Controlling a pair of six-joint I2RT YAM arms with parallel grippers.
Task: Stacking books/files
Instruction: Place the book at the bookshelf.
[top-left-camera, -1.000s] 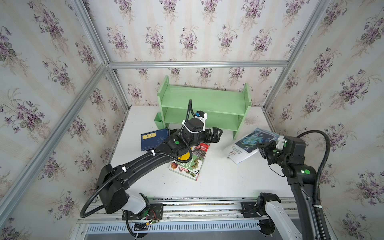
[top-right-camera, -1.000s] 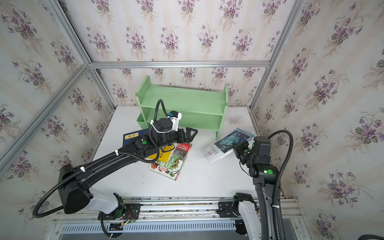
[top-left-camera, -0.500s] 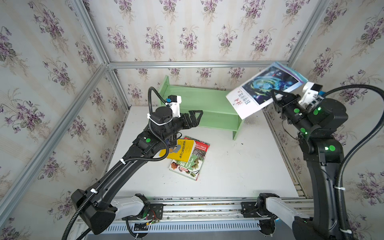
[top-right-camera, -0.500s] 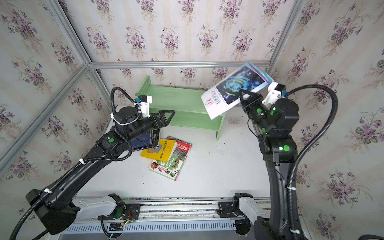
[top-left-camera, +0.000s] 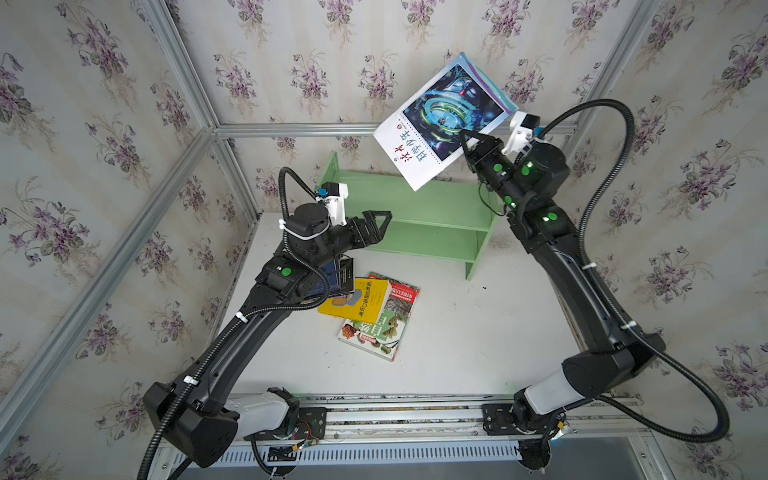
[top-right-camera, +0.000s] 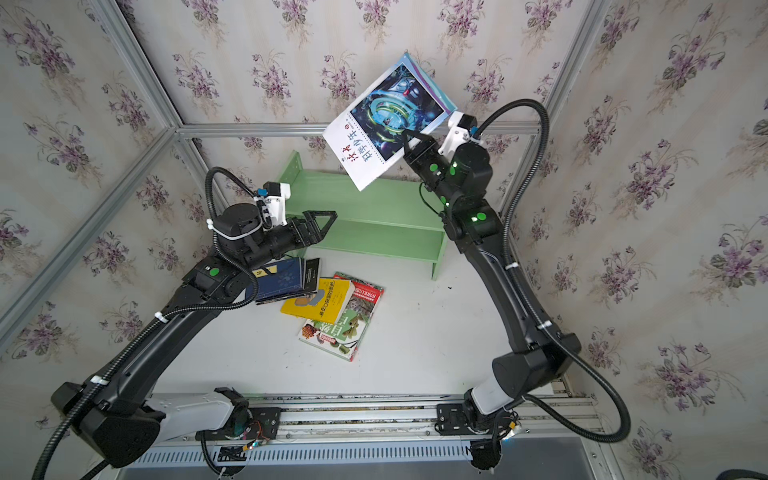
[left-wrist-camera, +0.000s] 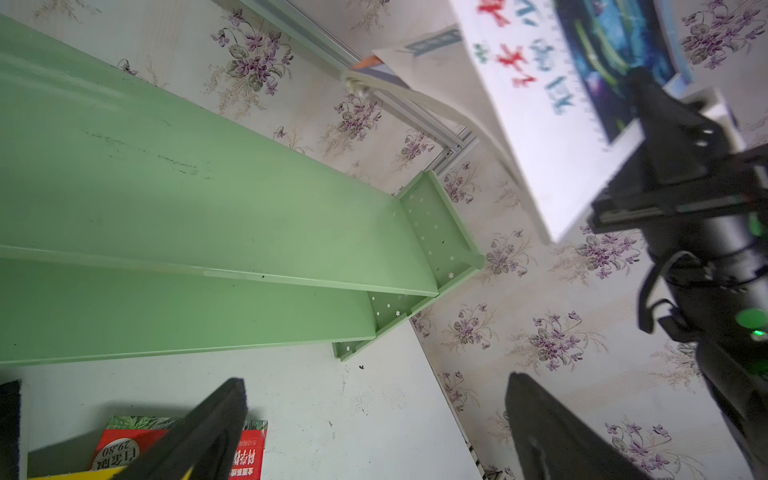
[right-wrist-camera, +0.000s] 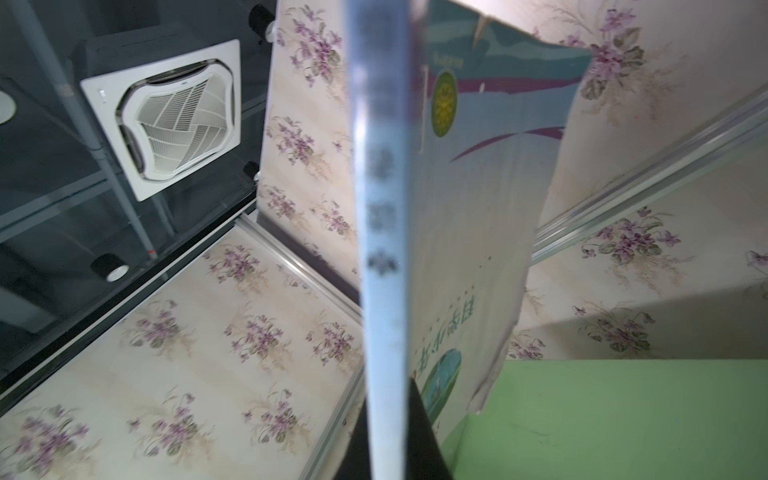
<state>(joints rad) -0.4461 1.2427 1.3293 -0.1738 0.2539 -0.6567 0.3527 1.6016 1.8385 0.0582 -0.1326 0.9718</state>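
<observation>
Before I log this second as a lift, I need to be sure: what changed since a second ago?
The right gripper, jaws shut on the blue-swirl book, lifted it from the right side of the table to high in the air near the green shelf. The left gripper, jaws open, drew back from over the yellow book and rose. That book and the green-and-red book stayed put.

Thin blue-swirl book (top-left-camera: 444, 112) tilted in midair, yellow book (top-left-camera: 361, 299) flat atop green-and-red book (top-left-camera: 382, 332), navy books (top-right-camera: 282, 278) just beside

Books (top-left-camera: 361, 300) on table (top-left-camera: 465, 357), before shelf (top-left-camera: 432, 208)
</observation>
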